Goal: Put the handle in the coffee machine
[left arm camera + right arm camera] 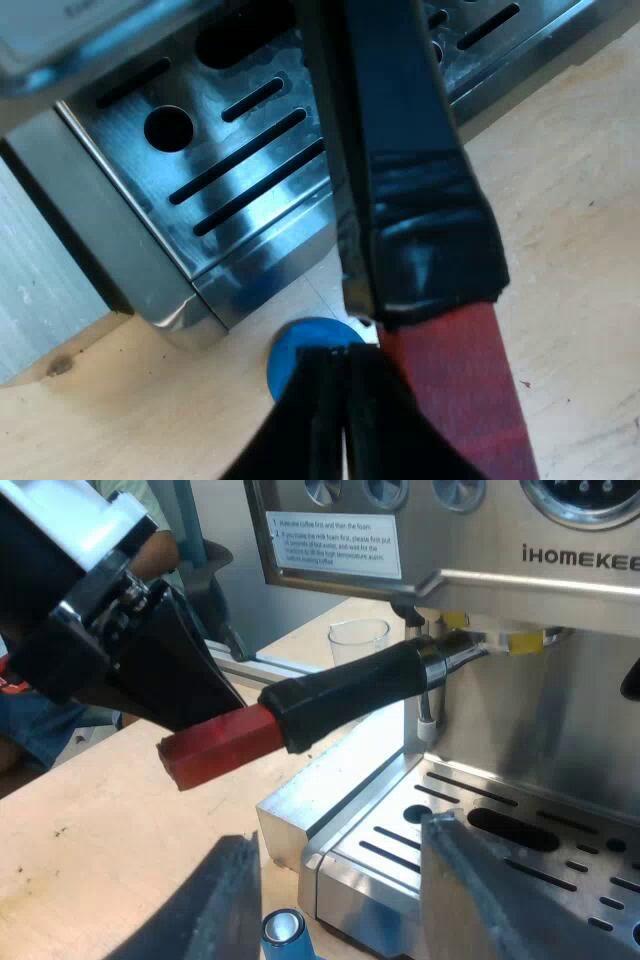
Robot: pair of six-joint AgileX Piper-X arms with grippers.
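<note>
The metal holder (455,652) sits up at the espresso machine's (560,710) front, under the brew head. Its dark handle (350,688) sticks out level over the drip tray's corner and ends in red (215,742). In the left wrist view the handle (400,150) and its red end (465,400) run close past my left gripper (345,420), whose fingers are shut together and lie against the side of the red end, not around it. My right gripper (340,900) hangs open over the drip tray's (520,850) edge, holding nothing.
A blue tamper (283,930) (300,355) stands on the wooden table by the machine's base corner. A measuring glass (358,640) stands on the table beyond the handle. A person's arm (150,540) shows behind the left arm.
</note>
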